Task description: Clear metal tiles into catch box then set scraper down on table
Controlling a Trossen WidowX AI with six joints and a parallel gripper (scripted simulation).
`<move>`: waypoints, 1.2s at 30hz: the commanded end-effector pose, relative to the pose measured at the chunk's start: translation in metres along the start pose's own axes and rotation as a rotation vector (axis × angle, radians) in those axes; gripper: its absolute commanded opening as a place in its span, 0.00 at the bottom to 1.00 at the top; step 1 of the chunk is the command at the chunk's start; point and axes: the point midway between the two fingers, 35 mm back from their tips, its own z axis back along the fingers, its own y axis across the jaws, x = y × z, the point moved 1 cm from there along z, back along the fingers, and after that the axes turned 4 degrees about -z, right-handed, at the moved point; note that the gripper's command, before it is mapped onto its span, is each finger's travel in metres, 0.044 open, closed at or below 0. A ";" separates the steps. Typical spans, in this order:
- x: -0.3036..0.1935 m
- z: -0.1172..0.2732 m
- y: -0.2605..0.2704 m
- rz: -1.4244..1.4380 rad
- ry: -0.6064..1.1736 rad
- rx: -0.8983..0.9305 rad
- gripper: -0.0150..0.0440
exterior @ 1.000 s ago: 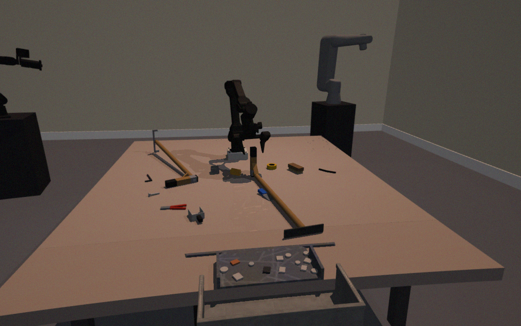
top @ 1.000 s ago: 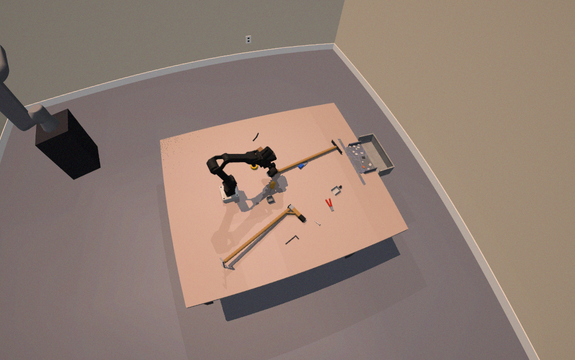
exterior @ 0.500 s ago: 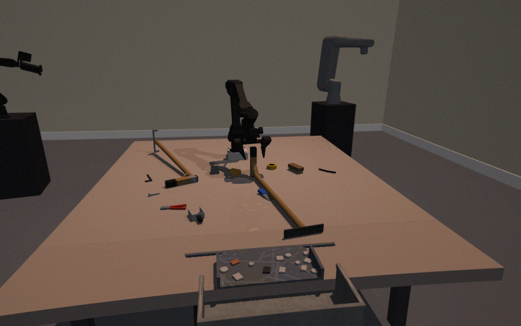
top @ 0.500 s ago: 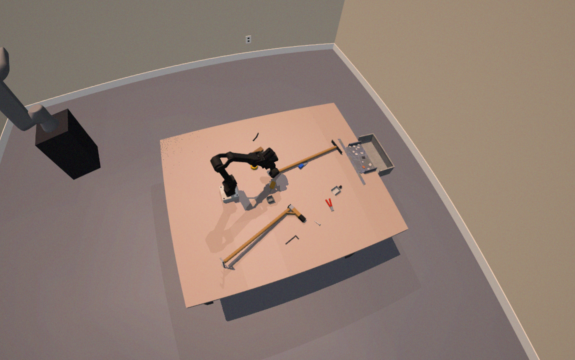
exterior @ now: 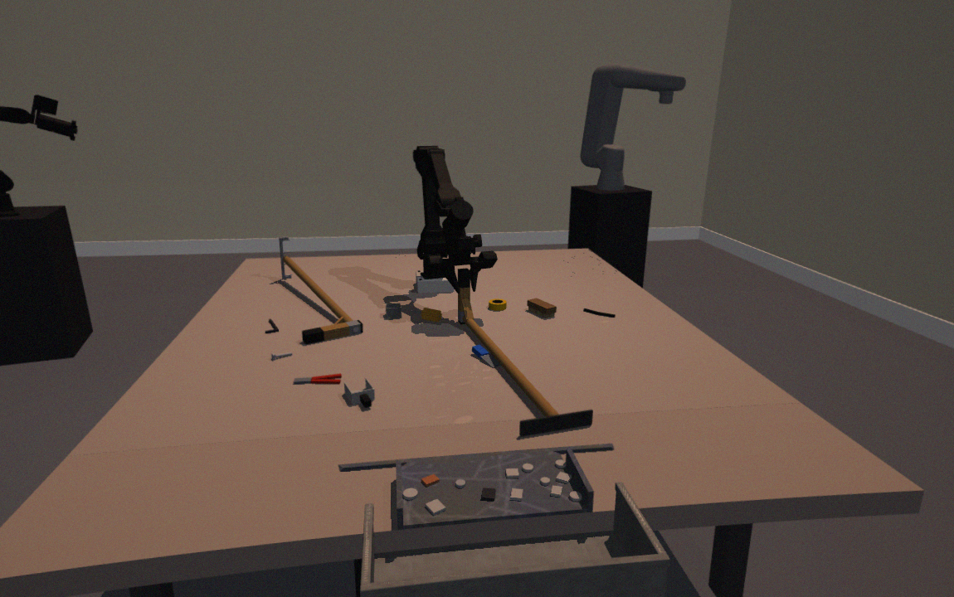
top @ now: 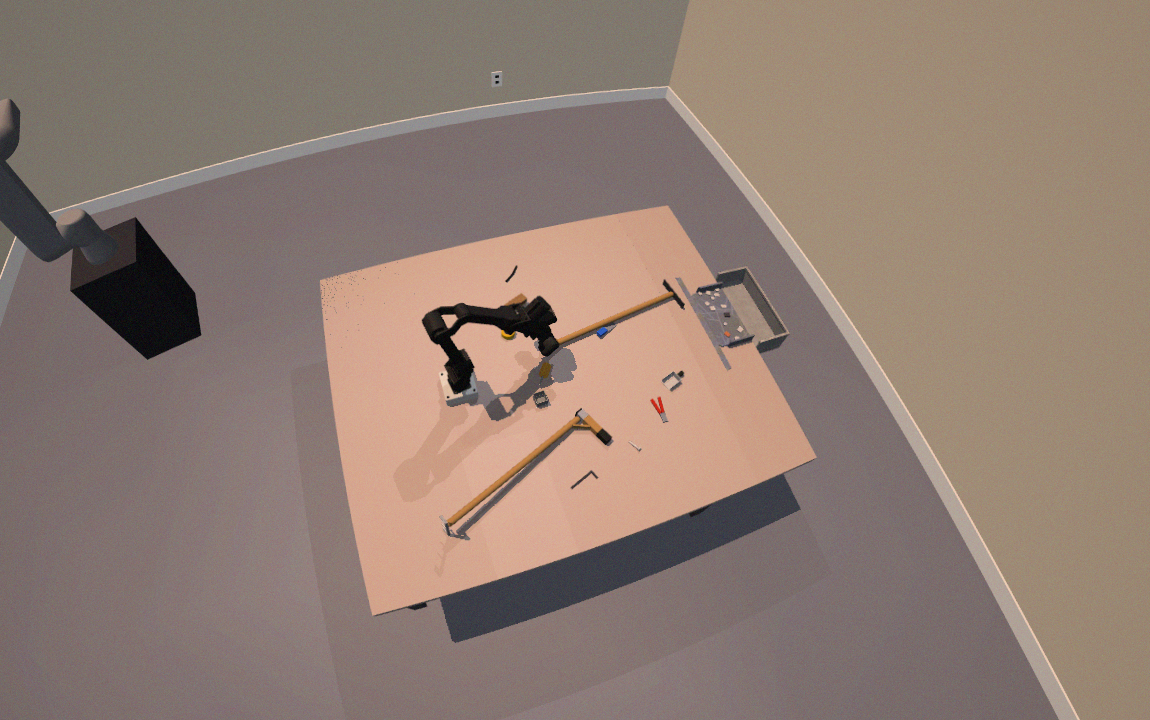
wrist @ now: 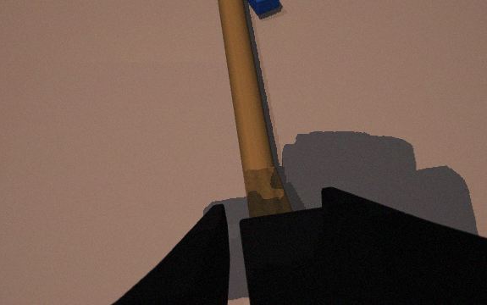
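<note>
More than ten small white, orange and black metal tiles [exterior: 430,480] lie scattered on the grey steel bench plate [top: 711,324] [exterior: 473,468], none visibly swept into the open grey catch box [top: 767,301] [exterior: 518,579] beyond it. The long wooden-handled scraper [top: 615,320] [exterior: 510,365] [wrist: 247,97] lies on the table, its wide black blade [top: 673,294] [exterior: 556,423] just short of the plate. A lopsided close could twist the upright black-capped grip [exterior: 464,300] [wrist: 281,246] and swing the distant blade off line; the long handle would magnify any slip. The small blue-handled tool [top: 601,331] [exterior: 479,350] [wrist: 266,6] beside the shaft might be dragged along too. The black parallel-jaw gripper [top: 548,344] [exterior: 469,282] [wrist: 273,206] stands about half open around the grip. In the wrist view one finger shows a gap beside the cap, while the other appears against it, though contact is uncertain; a firm hold does not yet seem made.
</note>
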 end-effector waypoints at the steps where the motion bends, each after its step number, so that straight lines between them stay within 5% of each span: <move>1: 0.000 0.000 0.000 0.000 0.000 0.000 0.45; 7: 0.000 0.000 0.000 0.000 0.000 0.000 0.39; 10: 0.001 0.001 0.000 -0.001 0.000 0.001 0.25; 36: 0.004 0.002 -0.026 -0.035 -0.001 -0.027 0.25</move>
